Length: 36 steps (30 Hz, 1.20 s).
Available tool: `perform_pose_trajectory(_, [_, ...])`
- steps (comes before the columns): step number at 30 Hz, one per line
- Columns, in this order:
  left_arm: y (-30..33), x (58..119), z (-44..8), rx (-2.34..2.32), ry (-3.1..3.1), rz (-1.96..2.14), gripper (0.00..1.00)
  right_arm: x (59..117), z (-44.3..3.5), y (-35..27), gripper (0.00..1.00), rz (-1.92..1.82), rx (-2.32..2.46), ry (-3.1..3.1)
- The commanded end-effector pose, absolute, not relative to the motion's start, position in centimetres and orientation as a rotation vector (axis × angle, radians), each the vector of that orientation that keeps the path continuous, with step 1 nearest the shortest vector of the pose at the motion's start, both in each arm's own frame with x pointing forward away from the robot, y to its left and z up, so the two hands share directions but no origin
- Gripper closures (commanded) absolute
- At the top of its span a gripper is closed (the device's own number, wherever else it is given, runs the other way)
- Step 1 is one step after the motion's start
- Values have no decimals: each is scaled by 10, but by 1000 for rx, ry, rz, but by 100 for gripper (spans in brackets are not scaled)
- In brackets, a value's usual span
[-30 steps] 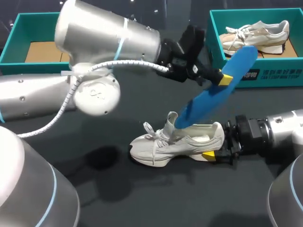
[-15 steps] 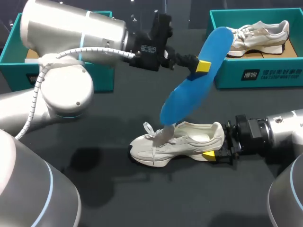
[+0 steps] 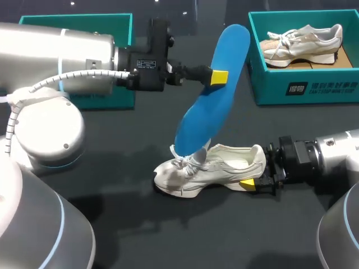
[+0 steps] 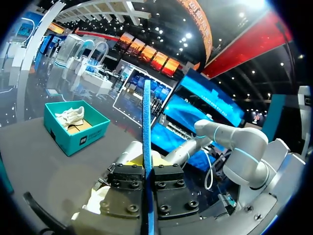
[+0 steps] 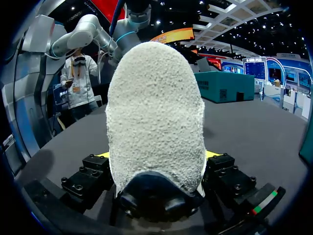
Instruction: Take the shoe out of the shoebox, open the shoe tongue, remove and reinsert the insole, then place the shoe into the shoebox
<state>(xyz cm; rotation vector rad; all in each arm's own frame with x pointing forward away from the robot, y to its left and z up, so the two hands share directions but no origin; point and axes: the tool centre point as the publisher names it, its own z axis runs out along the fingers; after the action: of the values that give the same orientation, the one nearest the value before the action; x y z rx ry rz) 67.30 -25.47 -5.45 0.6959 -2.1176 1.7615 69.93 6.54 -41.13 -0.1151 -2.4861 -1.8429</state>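
**Head view**
Shoes: 2, both white. The shoe stands on its sole on the dark table. The second shoe lies in the right shoebox, well behind the shoe and to its right.
Shoeboxes: 2, both teal. The left shoebox is well behind the shoe and to its left, partly hidden by the left arm.
Insole: 1, blue. It hangs steeply above the shoe, with its lower end at the laces. I cannot tell if it touches them.
Left gripper: above and behind the shoe, clamped on the insole's edge.
Right gripper: at the shoe's heel, with 1 yellow tip visible there.

**Left wrist view**
Insole: seen from its edge as 1 thin blue line, pinched between the 2 black fingers.
Shoe: below the gripper, mostly hidden.
Right shoebox: beyond the shoe, with the second shoe inside.

**Right wrist view**
Shoe: its rough pale sole and heel fill the space between the fingers.
Right gripper: 2 fingers press the heel from 2 sides.
Left shoebox: far past the shoe's toe.
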Motion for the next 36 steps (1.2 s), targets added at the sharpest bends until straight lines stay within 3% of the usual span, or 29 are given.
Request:
perform_pose_trajectory(1, [-242,668,-53,704,-2100,1763,100,699,-411,67,100,-1840,-115,-2488])
perform_pose_trajectory(14, [-222,620,-46,699,-1968,1837,100,699,-411,67,100,-1840,-115,-2488])
perform_pose_trajectory(36, [-220,612,-44,688,-1924,1852,100,699,-411,67,100,-1840,-115,-2488])
